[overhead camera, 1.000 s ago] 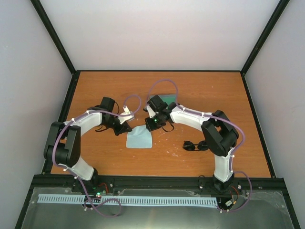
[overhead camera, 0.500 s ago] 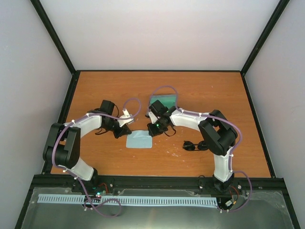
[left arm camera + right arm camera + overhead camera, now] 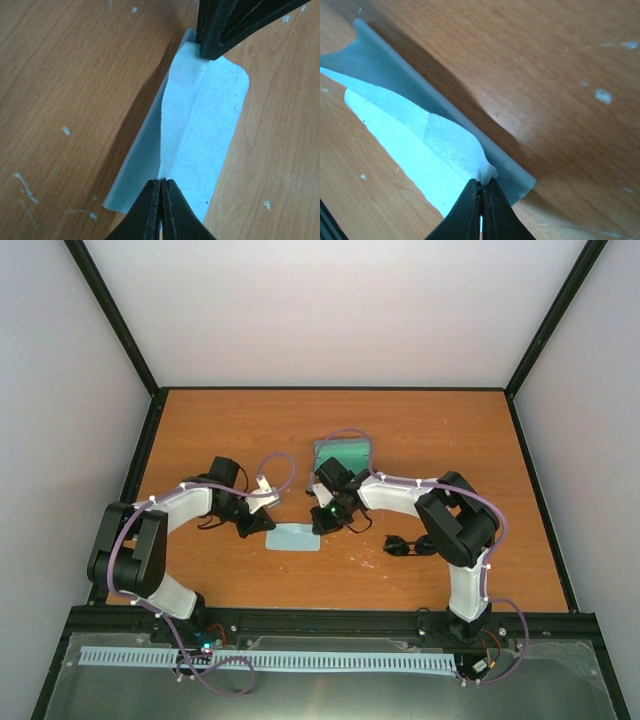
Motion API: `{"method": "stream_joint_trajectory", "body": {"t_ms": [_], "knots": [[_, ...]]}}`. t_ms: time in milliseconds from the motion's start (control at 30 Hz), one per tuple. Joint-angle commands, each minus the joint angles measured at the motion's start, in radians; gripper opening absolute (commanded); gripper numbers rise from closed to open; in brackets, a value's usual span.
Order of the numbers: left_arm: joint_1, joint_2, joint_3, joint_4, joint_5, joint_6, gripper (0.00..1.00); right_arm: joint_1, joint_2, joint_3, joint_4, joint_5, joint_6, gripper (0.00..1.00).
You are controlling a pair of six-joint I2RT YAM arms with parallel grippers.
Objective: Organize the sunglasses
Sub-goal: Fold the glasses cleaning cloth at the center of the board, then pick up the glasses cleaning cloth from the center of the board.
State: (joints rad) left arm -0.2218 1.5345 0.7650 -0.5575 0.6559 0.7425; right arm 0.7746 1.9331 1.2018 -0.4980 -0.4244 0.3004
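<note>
The pale blue cloth [image 3: 293, 537] lies folded over on the table between my two grippers. My left gripper [image 3: 266, 525] is shut on the cloth's left corner; in the left wrist view its tips [image 3: 161, 183] pinch the upper layer of the cloth [image 3: 210, 130]. My right gripper [image 3: 320, 523] is shut on the right corner, and its tips [image 3: 481, 184] pinch a raised bit of cloth [image 3: 405, 130]. The black sunglasses [image 3: 410, 545] lie to the right, by the right arm's elbow. The grey-blue case [image 3: 343, 452] lies open behind the right gripper, green lining up.
The right gripper's black fingers [image 3: 220, 30] show at the top of the left wrist view, at the far end of the cloth. Black frame rails edge the wooden table [image 3: 250, 420].
Both grippers have moved toward the near edge with the cloth's far corners, folding it over itself. The cloth now looks narrower, and more of the case shows behind the right gripper.
</note>
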Motion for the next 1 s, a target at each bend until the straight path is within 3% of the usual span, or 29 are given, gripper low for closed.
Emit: {"method": "stream_joint_trajectory", "body": {"t_ms": [0,300,600,733,867,967], "knots": [[-0.008,-0.023,-0.012,-0.03,0.051,0.034,0.07,0.012,-0.033,-0.025,0.029,-0.071,-0.002,0.03],[-0.007,-0.05,-0.065,-0.044,0.054,0.07,0.09,0.009,-0.082,-0.063,-0.002,-0.095,-0.019,0.16],[-0.007,-0.057,-0.097,-0.043,0.038,0.109,0.14,-0.048,-0.199,-0.107,0.009,-0.04,0.016,0.19],[-0.007,-0.065,-0.098,-0.039,0.012,0.096,0.18,-0.052,-0.16,-0.08,0.007,-0.009,0.044,0.19],[-0.003,-0.116,-0.068,0.031,0.025,0.001,0.17,-0.051,-0.105,-0.054,0.018,0.016,0.078,0.36],[-0.002,-0.118,-0.018,0.064,0.048,-0.053,0.17,-0.049,-0.076,-0.034,0.002,0.036,0.085,0.39]]}}
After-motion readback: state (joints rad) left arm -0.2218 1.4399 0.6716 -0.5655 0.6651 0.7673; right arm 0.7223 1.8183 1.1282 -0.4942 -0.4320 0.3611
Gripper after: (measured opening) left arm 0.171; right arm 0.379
